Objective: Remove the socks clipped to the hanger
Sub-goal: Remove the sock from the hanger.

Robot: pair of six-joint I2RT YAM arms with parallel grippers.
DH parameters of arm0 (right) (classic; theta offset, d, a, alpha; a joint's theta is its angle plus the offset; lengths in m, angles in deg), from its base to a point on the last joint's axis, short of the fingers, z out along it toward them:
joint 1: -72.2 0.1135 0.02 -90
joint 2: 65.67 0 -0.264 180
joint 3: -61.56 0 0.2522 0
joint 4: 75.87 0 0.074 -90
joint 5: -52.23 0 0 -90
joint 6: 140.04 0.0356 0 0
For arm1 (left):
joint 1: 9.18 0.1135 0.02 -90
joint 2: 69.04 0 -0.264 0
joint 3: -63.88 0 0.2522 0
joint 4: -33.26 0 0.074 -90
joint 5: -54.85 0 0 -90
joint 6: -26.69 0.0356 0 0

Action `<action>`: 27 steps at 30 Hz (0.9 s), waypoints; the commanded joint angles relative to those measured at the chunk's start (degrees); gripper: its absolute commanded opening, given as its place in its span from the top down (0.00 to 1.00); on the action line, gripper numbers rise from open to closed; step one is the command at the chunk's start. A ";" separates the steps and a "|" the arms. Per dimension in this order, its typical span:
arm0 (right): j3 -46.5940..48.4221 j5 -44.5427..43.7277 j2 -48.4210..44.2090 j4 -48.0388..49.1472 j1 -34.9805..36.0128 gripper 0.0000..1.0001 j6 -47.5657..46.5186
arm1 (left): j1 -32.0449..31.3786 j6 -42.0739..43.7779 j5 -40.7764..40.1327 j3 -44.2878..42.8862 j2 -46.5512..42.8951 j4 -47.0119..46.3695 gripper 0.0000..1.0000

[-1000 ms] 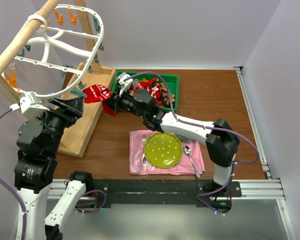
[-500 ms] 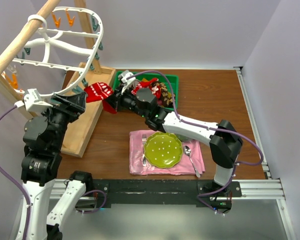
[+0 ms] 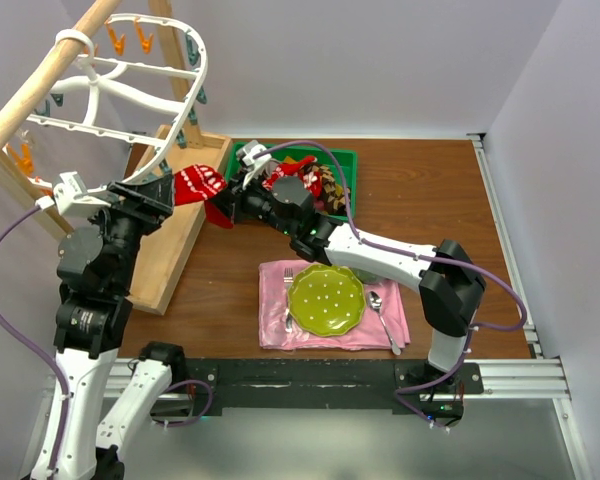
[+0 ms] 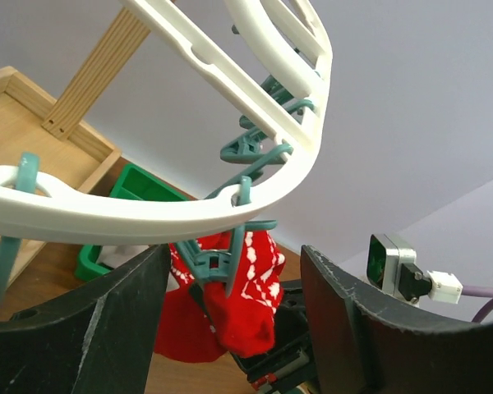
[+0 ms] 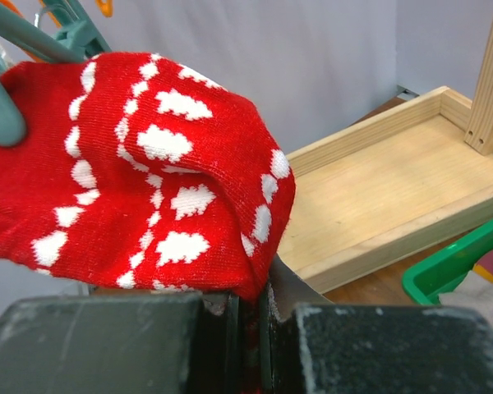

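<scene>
A red-and-white patterned sock (image 3: 198, 183) hangs from a teal clip (image 4: 218, 263) on the lower rim of the white oval hanger (image 3: 195, 75). My right gripper (image 3: 220, 210) is shut on the sock's lower end (image 5: 148, 172), and the fabric is pinched between its jaws (image 5: 251, 312). My left gripper (image 4: 234, 254) is open just under the hanger rim (image 4: 148, 217). One of its fingers stands on each side of the clip and the sock (image 4: 251, 287). In the top view the left gripper (image 3: 158, 195) sits right beside the sock.
The hanger hangs from a wooden pole (image 3: 40, 85) on a rack with a tray-like wooden base (image 3: 175, 250). A green bin (image 3: 345, 160) behind holds several socks. Near the front, a green plate (image 3: 325, 300), a fork and a spoon lie on a pink napkin (image 3: 280, 325).
My left arm has shifted right, bringing its open fingers around the clip, and they have narrowed slightly. The right gripper keeps its hold on the sock and has barely moved.
</scene>
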 commanded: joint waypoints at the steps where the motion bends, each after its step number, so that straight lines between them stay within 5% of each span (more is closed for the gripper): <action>1: 1.77 -0.61 -2.88 0.95 0.29 1.00 0.31 | -0.39 0.27 -2.14 0.88 0.26 -4.69 0.31; 16: 1.77 -0.88 -3.67 -0.02 0.37 1.00 -0.05 | -0.39 2.11 -3.73 2.11 1.05 -8.82 0.50; 18: 1.86 -1.23 -3.85 -0.37 0.46 1.00 -0.40 | -0.39 2.47 -3.55 2.20 1.05 -9.35 0.59; 20: 1.68 -1.58 -4.20 -0.63 0.37 1.00 -0.75 | -0.39 2.47 -3.55 2.20 1.05 -9.62 0.82; 22: 1.07 -2.37 -4.55 -0.37 0.37 1.00 -0.84 | -0.39 2.38 -3.90 2.11 0.96 -9.53 0.94; 27: -2.18 -8.24 -6.49 0.16 0.29 1.00 -0.31 | -0.39 2.64 -4.16 1.94 0.61 -9.00 1.00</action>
